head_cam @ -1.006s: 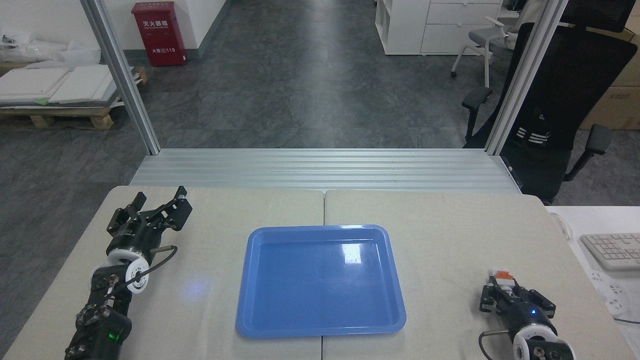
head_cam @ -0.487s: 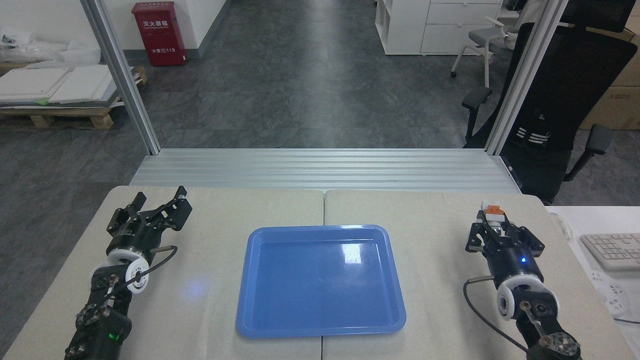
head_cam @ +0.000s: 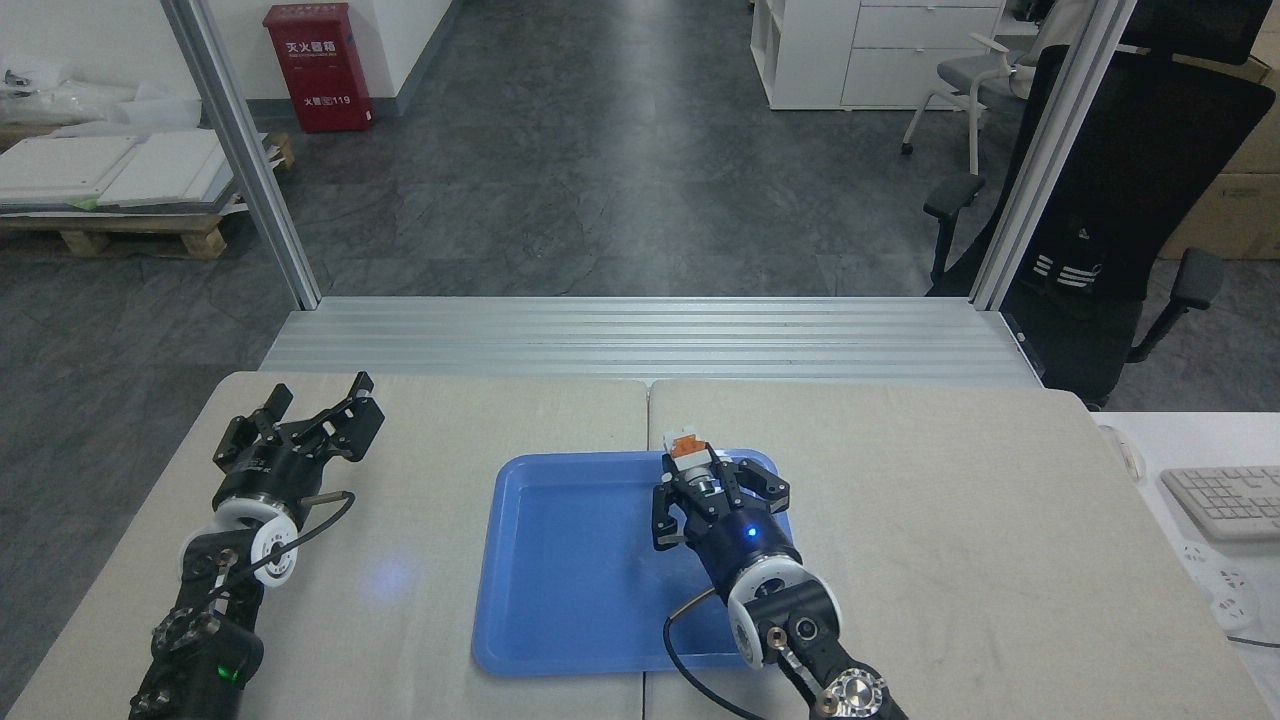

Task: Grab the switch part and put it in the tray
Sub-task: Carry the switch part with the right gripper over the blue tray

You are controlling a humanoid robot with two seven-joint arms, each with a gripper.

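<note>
The blue tray (head_cam: 560,570) lies in the middle of the table. Over its far right part hovers my right gripper (head_cam: 700,470), shut on the switch part (head_cam: 687,447), whose white and orange end sticks out past the fingertips; its green button end is hidden between the fingers. My left gripper (head_cam: 315,405) rests at the table's far left with its fingers apart and nothing between them, well away from the tray.
A white keyboard (head_cam: 1222,500) and a power strip (head_cam: 1215,590) sit on a side desk at the right. A black office chair (head_cam: 1120,200) stands behind the table's right corner. An aluminium frame post (head_cam: 240,150) rises at the back left.
My right arm swung left from the table's right side to above the tray, carrying the switch part. The left arm stayed still.
</note>
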